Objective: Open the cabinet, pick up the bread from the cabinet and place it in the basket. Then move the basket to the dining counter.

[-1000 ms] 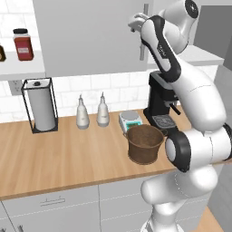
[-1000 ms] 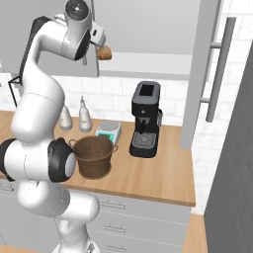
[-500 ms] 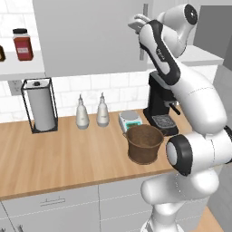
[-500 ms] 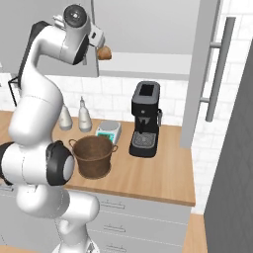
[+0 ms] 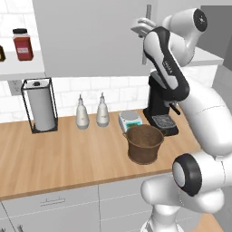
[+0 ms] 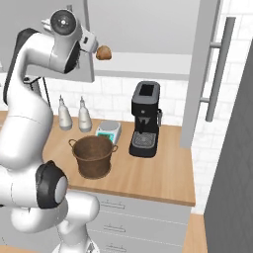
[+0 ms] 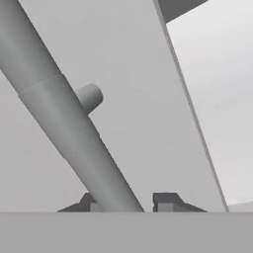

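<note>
The jaws (image 7: 126, 200) stood either side of the cabinet (image 5: 90, 36) handle (image 7: 69, 128), nearly closed on it; firm contact could not be confirmed. The bar ran lengthwise up between them. The bread (image 6: 103, 53) lay on the cabinet shelf; the basket (image 5: 144, 143) stood on the desk (image 5: 68, 158) below.

The arm (image 5: 199, 108) is glossy white, built of rounded, swollen links joined by dark charcoal bands and black round joint caps, each cap ringed in grey with a small pale centre. A long black sleeve runs along the upper link. The base is a smooth white bulbous body. The tool (image 7: 129, 201) ends in two small dark grey square-cut tips
</note>
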### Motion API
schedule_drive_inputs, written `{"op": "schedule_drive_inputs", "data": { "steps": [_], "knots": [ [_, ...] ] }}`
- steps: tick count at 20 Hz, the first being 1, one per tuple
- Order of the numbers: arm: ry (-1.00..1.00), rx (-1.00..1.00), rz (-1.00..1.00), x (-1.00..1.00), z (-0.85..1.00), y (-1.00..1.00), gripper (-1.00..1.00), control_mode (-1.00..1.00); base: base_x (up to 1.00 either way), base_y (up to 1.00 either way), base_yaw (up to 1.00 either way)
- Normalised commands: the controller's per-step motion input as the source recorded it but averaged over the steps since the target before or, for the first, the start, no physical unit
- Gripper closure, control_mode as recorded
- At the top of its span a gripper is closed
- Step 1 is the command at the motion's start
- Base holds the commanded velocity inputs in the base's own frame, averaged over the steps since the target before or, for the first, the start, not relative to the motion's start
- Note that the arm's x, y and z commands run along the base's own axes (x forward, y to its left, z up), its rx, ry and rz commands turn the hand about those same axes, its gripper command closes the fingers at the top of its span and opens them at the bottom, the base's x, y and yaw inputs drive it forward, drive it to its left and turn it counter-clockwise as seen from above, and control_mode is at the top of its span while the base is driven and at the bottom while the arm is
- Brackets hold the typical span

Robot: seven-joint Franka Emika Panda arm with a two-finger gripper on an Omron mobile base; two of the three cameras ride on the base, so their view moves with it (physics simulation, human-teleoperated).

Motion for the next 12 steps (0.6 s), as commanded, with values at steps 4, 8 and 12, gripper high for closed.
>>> {"op": "schedule_drive_inputs", "data": {
  "steps": [4,8,12],
  "knots": [
    [0.0,0.0,0.0,-1.0,0.24,0.06,1.0,-1.0,0.0,0.0,0.0],
    [0.0,0.0,0.0,-1.0,0.22,0.36,1.0,-1.0,0.0,0.0,0.0],
    [0.0,0.0,0.0,-1.0,0.23,0.45,1.0,-1.0,0.0,0.0,0.0]
  ]
}}
